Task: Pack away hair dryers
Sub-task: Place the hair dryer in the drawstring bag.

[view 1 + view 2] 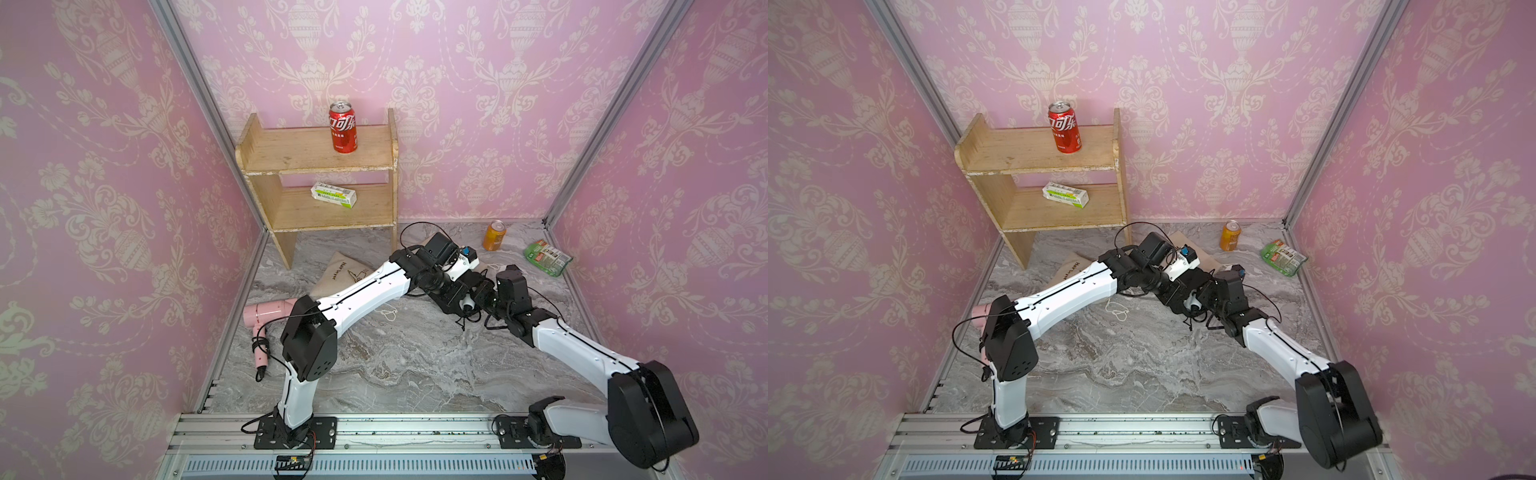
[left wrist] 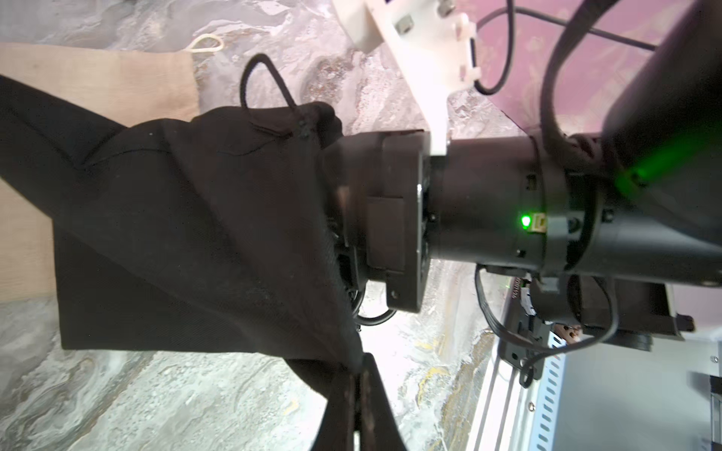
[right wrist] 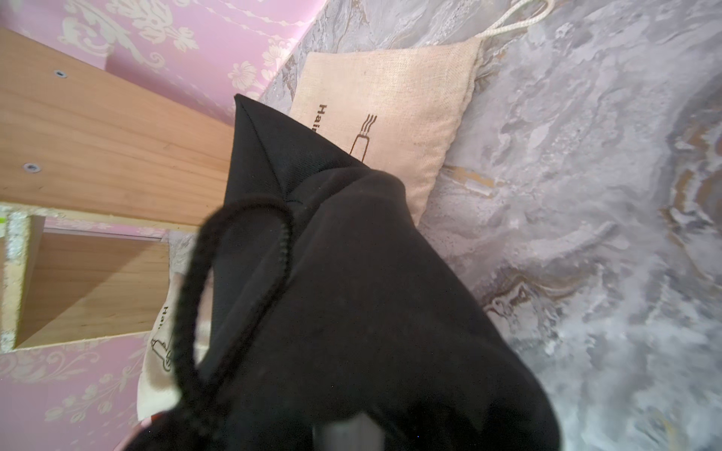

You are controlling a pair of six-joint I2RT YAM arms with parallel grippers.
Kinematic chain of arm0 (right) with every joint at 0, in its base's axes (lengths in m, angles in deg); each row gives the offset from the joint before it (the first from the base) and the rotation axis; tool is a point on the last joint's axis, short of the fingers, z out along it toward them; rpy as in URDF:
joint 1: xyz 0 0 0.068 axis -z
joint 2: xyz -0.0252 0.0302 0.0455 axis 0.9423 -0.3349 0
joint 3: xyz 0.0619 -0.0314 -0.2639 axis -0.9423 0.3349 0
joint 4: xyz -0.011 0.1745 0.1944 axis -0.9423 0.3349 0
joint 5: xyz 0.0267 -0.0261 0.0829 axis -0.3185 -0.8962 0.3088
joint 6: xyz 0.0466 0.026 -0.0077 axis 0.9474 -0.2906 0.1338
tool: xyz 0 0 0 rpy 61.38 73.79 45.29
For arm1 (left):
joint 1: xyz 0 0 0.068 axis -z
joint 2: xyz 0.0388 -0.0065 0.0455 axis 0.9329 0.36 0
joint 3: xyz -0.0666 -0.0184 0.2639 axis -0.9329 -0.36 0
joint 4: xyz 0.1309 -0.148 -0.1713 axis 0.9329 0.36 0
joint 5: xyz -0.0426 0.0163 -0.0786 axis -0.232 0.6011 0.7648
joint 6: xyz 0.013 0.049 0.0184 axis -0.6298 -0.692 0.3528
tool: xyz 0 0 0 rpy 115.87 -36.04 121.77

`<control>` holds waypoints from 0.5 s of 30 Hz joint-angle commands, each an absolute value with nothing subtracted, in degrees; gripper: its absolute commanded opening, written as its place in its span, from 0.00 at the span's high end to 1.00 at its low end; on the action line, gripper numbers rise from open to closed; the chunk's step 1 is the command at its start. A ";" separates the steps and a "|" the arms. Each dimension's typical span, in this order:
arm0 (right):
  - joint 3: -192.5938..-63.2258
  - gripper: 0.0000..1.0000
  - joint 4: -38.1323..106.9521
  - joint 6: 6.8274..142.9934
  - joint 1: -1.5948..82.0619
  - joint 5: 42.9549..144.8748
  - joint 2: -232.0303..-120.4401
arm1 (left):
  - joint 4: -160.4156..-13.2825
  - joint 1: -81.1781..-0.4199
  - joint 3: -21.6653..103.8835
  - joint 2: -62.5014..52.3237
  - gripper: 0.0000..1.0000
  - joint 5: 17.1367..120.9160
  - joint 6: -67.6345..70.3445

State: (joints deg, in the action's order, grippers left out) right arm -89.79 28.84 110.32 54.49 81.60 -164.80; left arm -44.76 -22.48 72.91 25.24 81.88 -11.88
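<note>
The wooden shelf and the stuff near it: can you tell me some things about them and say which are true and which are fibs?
1. The red soda can stands on the top board of the wooden shelf. True.
2. The white and green box lies on the top board too. False: it lies on the lower board.
3. The orange drink can has tipped onto its side. False: it stands upright on the marble tabletop.
4. The pale pink plastic hair dryer lies on the tabletop, outside any pouch. True.
5. The left arm's jaws are open and empty. False: they are shut on the black cloth pouch.
</note>
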 commanded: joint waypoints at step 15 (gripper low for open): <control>-102.83 0.34 28.42 108.15 54.04 83.81 -183.37 | -45.47 -26.35 85.38 31.67 1.00 78.61 -6.02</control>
